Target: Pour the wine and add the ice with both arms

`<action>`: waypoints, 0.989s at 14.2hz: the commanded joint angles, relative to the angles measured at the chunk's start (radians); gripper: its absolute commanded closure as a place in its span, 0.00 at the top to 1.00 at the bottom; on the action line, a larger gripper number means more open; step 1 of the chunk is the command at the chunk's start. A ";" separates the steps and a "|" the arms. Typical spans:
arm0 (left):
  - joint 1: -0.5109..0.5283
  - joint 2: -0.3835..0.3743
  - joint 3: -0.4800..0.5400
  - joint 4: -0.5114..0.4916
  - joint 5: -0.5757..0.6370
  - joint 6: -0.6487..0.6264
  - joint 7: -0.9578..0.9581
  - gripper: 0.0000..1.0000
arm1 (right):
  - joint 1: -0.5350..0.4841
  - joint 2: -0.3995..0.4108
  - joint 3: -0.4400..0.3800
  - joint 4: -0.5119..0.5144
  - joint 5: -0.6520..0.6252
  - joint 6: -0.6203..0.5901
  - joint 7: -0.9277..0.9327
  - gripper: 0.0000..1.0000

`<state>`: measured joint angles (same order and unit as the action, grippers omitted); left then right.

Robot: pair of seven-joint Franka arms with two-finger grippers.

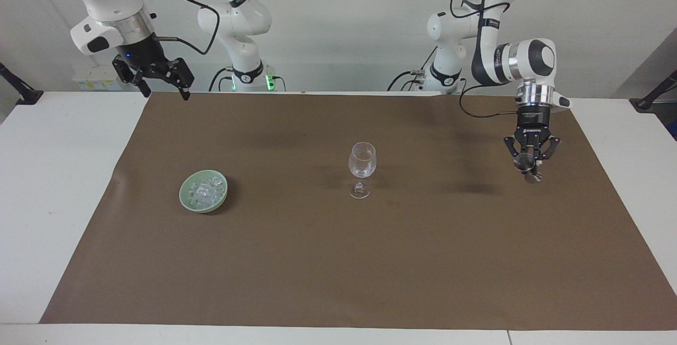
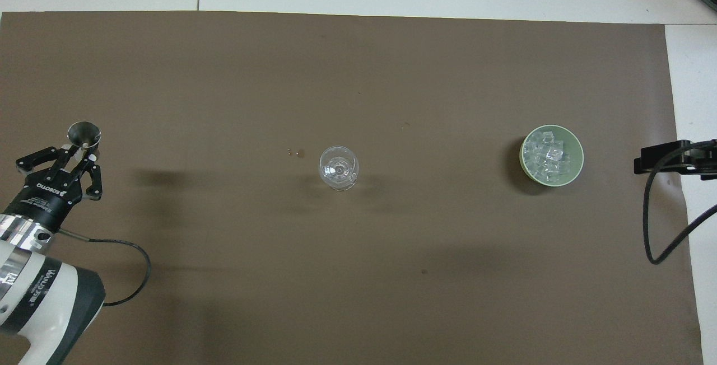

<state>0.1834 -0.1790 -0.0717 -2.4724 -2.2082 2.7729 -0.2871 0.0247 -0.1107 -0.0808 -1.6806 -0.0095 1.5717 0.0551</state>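
A clear stemmed glass (image 1: pixel 362 168) (image 2: pixel 339 168) stands upright at the middle of the brown mat. Wine is out of view. Toward the right arm's end sits a green bowl (image 1: pixel 183 197) (image 2: pixel 579 158) holding the ice (image 1: pixel 205 190) (image 2: pixel 546 155). My left gripper (image 1: pixel 530 166) (image 2: pixel 78 151) hangs over the mat near the left arm's end, shut on a shiny metal jigger (image 1: pixel 524 162) (image 2: pixel 84 133). My right gripper (image 1: pixel 164 91) (image 2: pixel 652 162) waits open and holding nothing, raised over the mat's edge at the right arm's end.
The brown mat (image 1: pixel 338 260) covers most of the white table (image 1: pixel 53 175). Two small drops (image 2: pixel 296 153) lie on the mat beside the glass, toward the left arm's end. Black clamps (image 1: pixel 21 91) sit at the table's corners nearest the robots.
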 commanded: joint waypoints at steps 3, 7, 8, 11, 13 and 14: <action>0.014 -0.046 0.105 -0.099 -0.013 -0.142 -0.155 0.00 | -0.003 -0.023 0.001 -0.022 0.009 0.001 -0.021 1.00; 0.070 -0.017 0.110 -0.138 -0.013 -0.238 -0.173 0.00 | -0.003 -0.023 0.001 -0.022 0.009 0.001 -0.021 1.00; 0.099 0.008 0.110 -0.146 -0.013 -0.292 -0.172 0.00 | -0.003 -0.023 0.001 -0.024 0.009 0.001 -0.021 1.00; 0.158 0.096 0.110 -0.149 -0.012 -0.415 -0.170 0.00 | -0.003 -0.023 0.001 -0.022 0.009 0.001 -0.021 1.00; 0.182 0.139 0.110 -0.145 -0.008 -0.464 -0.169 0.00 | -0.003 -0.023 0.001 -0.022 0.009 0.001 -0.021 1.00; 0.183 0.141 0.110 -0.143 -0.007 -0.466 -0.169 0.00 | -0.003 -0.023 0.001 -0.024 0.009 0.001 -0.021 1.00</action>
<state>0.3475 -0.0622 0.0411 -2.6228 -2.2086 2.3480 -0.4530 0.0247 -0.1108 -0.0808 -1.6806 -0.0095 1.5717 0.0551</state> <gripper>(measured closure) 0.784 0.000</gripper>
